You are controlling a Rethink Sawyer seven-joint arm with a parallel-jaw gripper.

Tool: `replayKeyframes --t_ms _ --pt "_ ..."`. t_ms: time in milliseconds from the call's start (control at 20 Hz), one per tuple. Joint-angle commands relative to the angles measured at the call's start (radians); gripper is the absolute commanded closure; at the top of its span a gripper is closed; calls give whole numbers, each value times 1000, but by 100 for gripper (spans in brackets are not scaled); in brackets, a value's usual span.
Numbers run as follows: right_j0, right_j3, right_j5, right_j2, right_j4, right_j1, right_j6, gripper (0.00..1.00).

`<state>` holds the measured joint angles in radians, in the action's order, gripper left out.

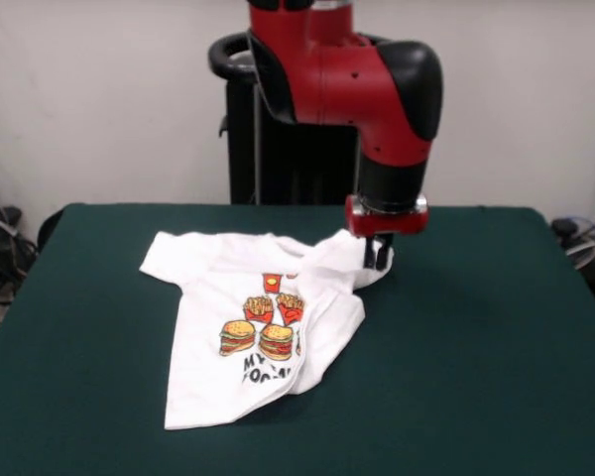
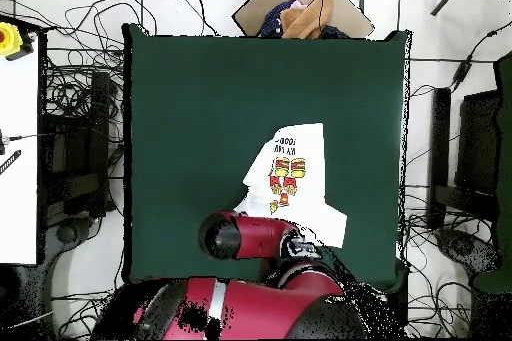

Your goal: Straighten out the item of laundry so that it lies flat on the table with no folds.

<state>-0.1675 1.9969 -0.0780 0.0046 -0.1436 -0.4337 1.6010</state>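
The white T-shirt (image 1: 248, 327) with burgers, fries and black text lies on the dark green table (image 1: 476, 347), left of centre in the front view. Its right side is folded over the print and hides part of the text. My gripper (image 1: 378, 266) points straight down at the shirt's far right corner. Its fingers (image 1: 370, 254) stand close together, pinching a raised bunch of white cloth. In the overhead view the shirt (image 2: 290, 172) lies near the table's (image 2: 200, 107) lower right, and the red arm (image 2: 250, 237) hides the gripper.
The black pedestal (image 1: 278, 149) stands behind the table's far edge. In the overhead view a cardboard box with cloth (image 2: 300, 12) sits beyond the far edge, cables lie around the table, and a white bench (image 2: 20, 147) stands at the left.
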Motion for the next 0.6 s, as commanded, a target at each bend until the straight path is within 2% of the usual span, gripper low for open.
replayKeyframes --t_ms 50,450,600 --pt "34 -48 42 -39 102 106 267 100" --pt "54 -74 48 -77 133 125 240 100" --pt "26 -76 58 -63 128 129 226 100"
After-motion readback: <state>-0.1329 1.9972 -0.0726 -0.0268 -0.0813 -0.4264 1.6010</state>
